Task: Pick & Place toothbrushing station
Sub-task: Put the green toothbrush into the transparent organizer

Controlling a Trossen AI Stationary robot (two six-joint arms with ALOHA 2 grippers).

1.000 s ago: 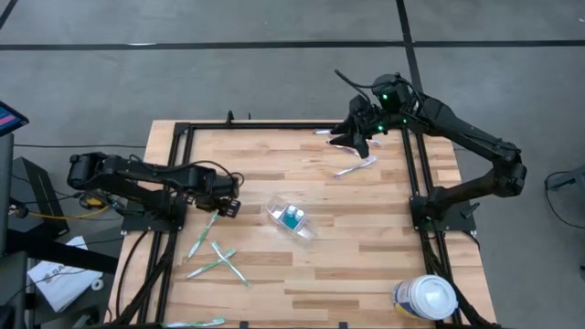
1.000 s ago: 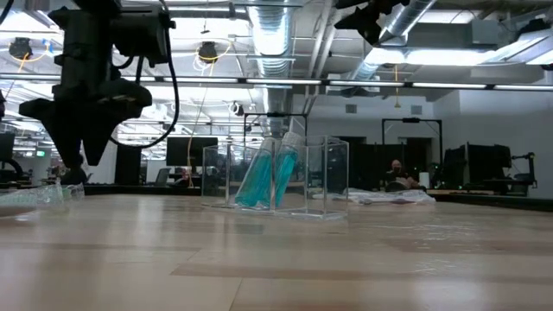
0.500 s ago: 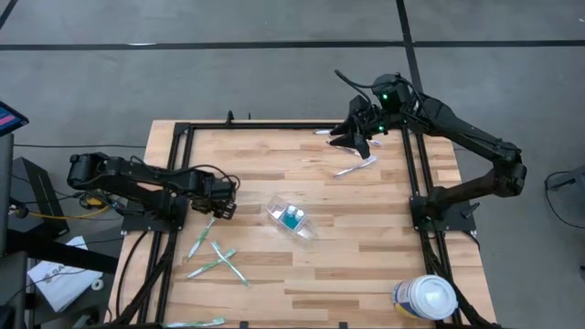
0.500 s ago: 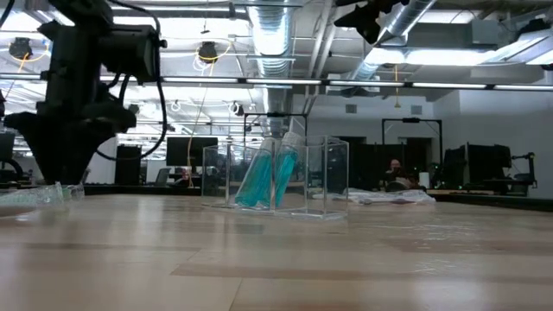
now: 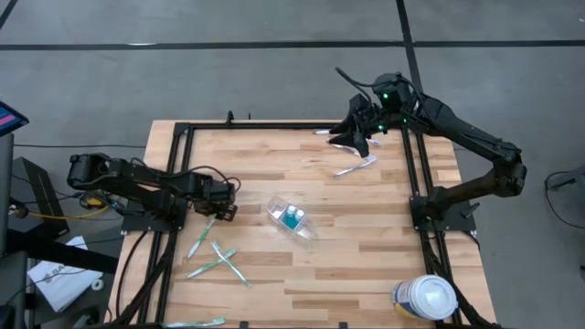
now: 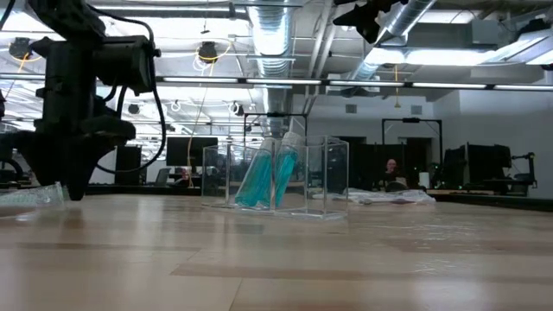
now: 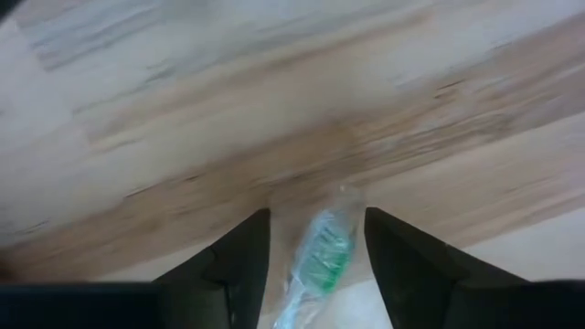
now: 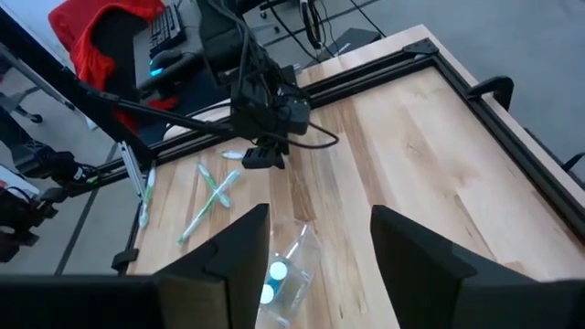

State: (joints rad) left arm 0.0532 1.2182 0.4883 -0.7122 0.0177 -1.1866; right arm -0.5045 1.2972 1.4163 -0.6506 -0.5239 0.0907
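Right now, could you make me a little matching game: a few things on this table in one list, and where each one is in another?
Things:
1. toothbrushing station
2. white-lidded tub
3. left gripper
4. right gripper

Places:
a. far edge of the table, right side
b. near right corner
c. middle of the table
d. over a wrapped toothbrush, left side

Pairs: 1-c, 2-b, 3-d, 4-a

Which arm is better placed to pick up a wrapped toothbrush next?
Left. The left gripper is low with open fingers straddling a wrapped toothbrush. The right gripper hangs open at the table's far edge.
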